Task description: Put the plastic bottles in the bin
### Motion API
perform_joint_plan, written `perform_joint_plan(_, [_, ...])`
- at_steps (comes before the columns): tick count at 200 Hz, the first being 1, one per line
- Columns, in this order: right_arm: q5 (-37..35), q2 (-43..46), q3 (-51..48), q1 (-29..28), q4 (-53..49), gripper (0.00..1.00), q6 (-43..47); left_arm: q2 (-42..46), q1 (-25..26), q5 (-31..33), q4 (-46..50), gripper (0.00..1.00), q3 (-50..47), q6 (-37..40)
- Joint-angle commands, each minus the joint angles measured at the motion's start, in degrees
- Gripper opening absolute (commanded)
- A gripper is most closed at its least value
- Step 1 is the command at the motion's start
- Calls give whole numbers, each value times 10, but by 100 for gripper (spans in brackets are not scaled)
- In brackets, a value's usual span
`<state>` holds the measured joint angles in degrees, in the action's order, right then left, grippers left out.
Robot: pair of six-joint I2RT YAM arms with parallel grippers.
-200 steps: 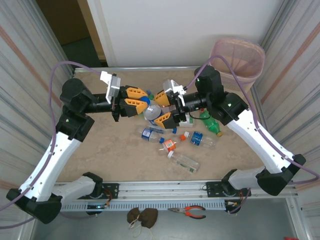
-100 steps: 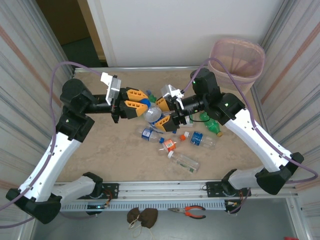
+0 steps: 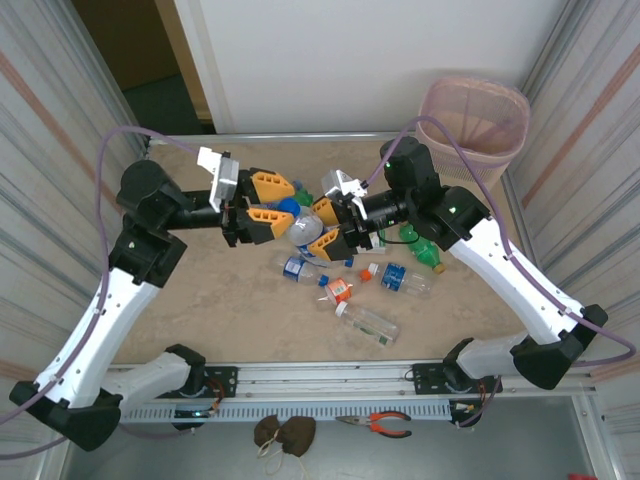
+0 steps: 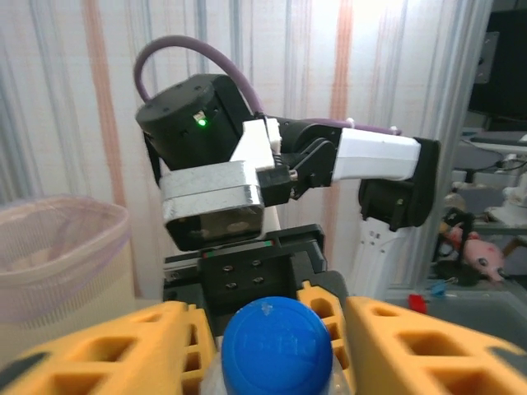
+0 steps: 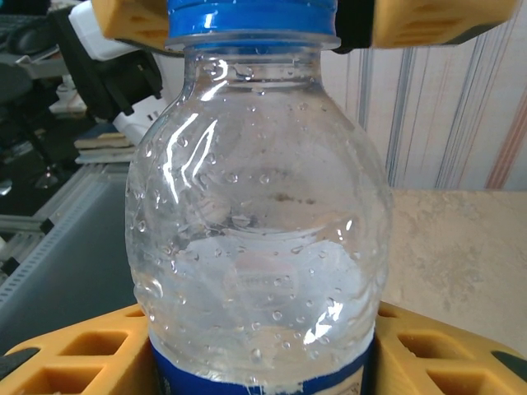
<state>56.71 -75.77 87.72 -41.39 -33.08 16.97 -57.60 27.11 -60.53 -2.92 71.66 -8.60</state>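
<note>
Bottles first: your right gripper point(image 3: 314, 226) has the clear bottle point(image 3: 303, 228) by its lower body, just left of centre in the overhead view. From the right wrist you see both orange fingers point(image 5: 74, 355) lying against the bottle's sides at the bottom of the frame, beside a blue label band. Its droplet-covered shoulder rises to the blue cap point(image 5: 251, 16) at the top edge.

Your left gripper point(image 3: 287, 201) faces it from the left, jaws standing apart on either side of that cap. From the left wrist a thin gap shows between the cap point(image 4: 276, 346) and each finger, so nothing is pinched there. The bottle spans the space between your two grippers.

Just below and right of them, more bottles lie loose on the table point(image 3: 200, 300):
- a blue-labelled bottle point(image 3: 298, 268) directly under the grippers
- an orange-labelled bottle point(image 3: 340, 290) below that
- a second blue-labelled one point(image 3: 402, 279) further right
- a green bottle point(image 3: 422, 247) beside the right arm
- a long clear one point(image 3: 368, 323) lowest of all

The bin point(image 3: 478, 115), pink liner over its rim, stands at the upper right of the overhead view by the table's far right corner, well apart from the held bottle. In the left wrist view it sits at the left edge point(image 4: 58, 255).

Red-handled pliers point(image 3: 378, 424) lie on the ledge at the bottom.
</note>
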Motion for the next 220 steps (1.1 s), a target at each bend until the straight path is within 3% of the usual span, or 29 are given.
perform_joint_plan(1, [-9,10,17,1,4,50,-15,35,2,57,30,62,-10,47])
perform_joint_plan(32, [-31,11,33,23,13,48,-37,72,2,123,37,70,-41,66])
perform_joint_plan(67, [-81,8,57,71,26,48,-64,96,2,163,54,71,-62,71])
perform_joint_plan(176, [-287,-96,192,352,43,46,-222,87,2,175,59,71,-86,62])
perform_joint_plan(220, [-393,-190,304,436,-58,41,-230,71,2,171,72,70,-85,73])
